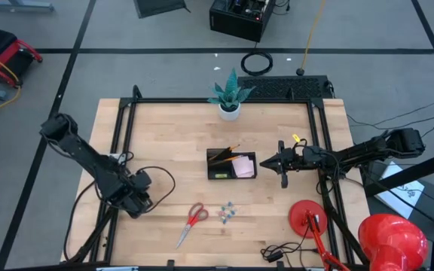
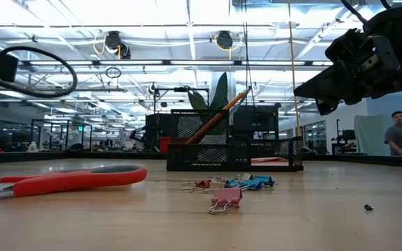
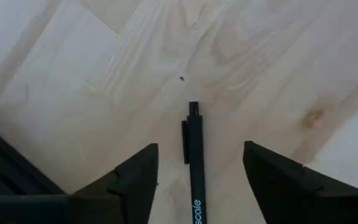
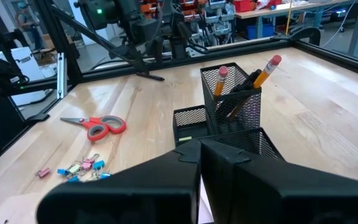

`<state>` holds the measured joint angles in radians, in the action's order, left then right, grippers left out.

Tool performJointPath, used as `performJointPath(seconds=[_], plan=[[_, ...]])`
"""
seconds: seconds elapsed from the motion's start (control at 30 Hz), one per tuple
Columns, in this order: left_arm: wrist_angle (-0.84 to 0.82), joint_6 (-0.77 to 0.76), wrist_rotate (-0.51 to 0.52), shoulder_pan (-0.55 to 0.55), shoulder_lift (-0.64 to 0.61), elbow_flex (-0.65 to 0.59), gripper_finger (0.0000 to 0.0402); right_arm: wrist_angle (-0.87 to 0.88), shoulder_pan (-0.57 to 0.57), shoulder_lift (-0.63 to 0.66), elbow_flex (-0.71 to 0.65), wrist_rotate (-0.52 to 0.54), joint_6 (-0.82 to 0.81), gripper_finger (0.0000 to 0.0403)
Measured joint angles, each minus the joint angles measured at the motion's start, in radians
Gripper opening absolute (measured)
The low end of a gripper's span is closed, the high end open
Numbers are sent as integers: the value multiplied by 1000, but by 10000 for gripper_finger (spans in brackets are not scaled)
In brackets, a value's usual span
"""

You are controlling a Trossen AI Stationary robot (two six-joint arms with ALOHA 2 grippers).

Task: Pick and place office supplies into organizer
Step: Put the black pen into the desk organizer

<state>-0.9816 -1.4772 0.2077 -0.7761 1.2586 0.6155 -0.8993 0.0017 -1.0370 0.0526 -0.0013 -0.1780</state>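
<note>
Potted plant (image 1: pixel 229 96) at table's far edge; red lamp (image 1: pixel 392 238) at near-right corner

left dark two-finger gripper (image 1: pixel 140 197) low at the table's front-left, arm folded back toward the left edge, fingers (image 3: pixel 135 180) spread wide, nothing clamped between them, right dark two-finger gripper (image 1: pixel 282 161) raised mid-right, arm stretched in from the right edge, fingers pressed together, empty
</note>
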Motion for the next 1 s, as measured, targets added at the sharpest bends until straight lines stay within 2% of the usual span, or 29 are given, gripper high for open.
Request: performJointPath(seconds=[0.33, 0.57, 0.77, 0.87, 1.0], plan=[[21, 28, 0, 25, 66, -12, 253, 0, 0, 0, 0, 0, -1, 4], [169, 19, -20, 25, 57, -114, 253, 0, 0, 0, 0, 0, -1, 4], [207, 13, -13, 25, 47, -132, 252, -3, 0, 0, 0, 0, -2, 4], [220, 45, -11, 25, 37, -133, 235, -5, 0, 0, 0, 0, -2, 4], [237, 70, -14, 25, 35, -134, 170, -7, 0, 0, 0, 0, -2, 4]])
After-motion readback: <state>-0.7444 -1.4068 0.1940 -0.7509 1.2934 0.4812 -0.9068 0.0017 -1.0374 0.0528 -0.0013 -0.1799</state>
